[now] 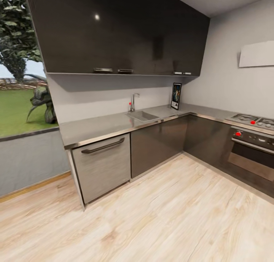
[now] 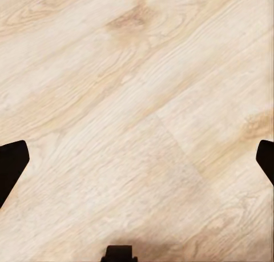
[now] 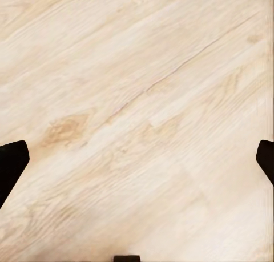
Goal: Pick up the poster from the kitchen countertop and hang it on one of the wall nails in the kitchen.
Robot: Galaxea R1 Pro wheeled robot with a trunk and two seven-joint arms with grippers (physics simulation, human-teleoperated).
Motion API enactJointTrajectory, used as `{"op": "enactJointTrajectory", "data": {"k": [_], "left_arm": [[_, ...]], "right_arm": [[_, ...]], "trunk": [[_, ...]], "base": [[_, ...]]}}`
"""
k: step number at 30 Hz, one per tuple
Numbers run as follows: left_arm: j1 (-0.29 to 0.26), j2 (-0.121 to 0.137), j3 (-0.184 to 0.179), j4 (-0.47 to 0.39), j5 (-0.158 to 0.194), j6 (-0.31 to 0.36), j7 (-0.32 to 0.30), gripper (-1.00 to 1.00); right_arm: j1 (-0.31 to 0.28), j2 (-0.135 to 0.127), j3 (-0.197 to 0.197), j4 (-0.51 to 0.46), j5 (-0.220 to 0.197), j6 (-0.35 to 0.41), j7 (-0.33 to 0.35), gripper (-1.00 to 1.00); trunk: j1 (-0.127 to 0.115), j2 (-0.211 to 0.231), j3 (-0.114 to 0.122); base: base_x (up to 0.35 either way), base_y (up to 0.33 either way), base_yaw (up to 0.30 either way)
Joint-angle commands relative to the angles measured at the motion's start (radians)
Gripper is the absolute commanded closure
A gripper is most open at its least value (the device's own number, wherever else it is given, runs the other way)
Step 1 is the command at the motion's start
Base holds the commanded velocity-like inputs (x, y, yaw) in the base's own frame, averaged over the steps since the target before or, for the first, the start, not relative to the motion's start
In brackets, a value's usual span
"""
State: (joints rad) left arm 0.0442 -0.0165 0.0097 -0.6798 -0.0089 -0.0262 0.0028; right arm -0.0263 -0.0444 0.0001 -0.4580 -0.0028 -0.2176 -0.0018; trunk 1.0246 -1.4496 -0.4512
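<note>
poster point(image 1: 176, 96) upright on countertop point(image 1: 110, 125) corner

Honestly no readable text anywhere; the poster point(image 1: 176, 96), right of centre in the head view, is way too small to make out lettering.

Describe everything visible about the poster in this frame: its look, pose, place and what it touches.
The poster is a thin portrait rectangle with a dark frame, a pale border and dark artwork with bluish and light patches; details are too small to read. It stands nearly upright in the inner corner of the kitchen countertop, its bottom edge on the grey slab, apparently leaning back against the light wall, to the right of the sink and tap. Nothing else touches it.
</note>
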Motion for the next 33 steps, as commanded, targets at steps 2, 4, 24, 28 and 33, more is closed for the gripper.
{"op": "enactJointTrajectory", "data": {"k": [2,4,24,28,33], "left_arm": [[0.000,0.000,0.001,-0.001,-0.001,-0.001,0.000,-1.00],[0.000,0.000,0.001,-0.001,-0.001,-0.001,0.000,-1.00],[0.000,0.000,0.002,-0.001,0.000,-0.001,0.000,-1.00],[0.000,0.000,0.002,-0.001,-0.001,-0.001,0.000,-1.00],[0.000,0.000,0.002,-0.001,-0.001,-0.001,0.000,-1.00]], "right_arm": [[0.000,0.000,0.001,0.001,0.000,-0.003,0.000,-1.00],[0.000,0.000,0.001,0.001,0.000,-0.003,0.000,-1.00],[-0.001,0.000,0.001,0.002,0.000,-0.003,0.000,-1.00],[0.000,0.000,0.001,0.002,0.000,-0.003,0.000,-1.00],[0.000,0.000,0.001,0.001,0.000,-0.003,0.000,-1.00]], "trunk": [[0.000,0.000,-0.001],[0.000,0.000,-0.001],[0.000,0.000,-0.001],[0.000,0.000,-0.001],[0.000,0.000,-0.001]], "base": [[0.245,-0.257,0.000],[0.245,-0.256,0.000],[0.245,-0.257,0.000],[0.245,-0.257,0.000],[0.245,-0.257,0.000]]}}
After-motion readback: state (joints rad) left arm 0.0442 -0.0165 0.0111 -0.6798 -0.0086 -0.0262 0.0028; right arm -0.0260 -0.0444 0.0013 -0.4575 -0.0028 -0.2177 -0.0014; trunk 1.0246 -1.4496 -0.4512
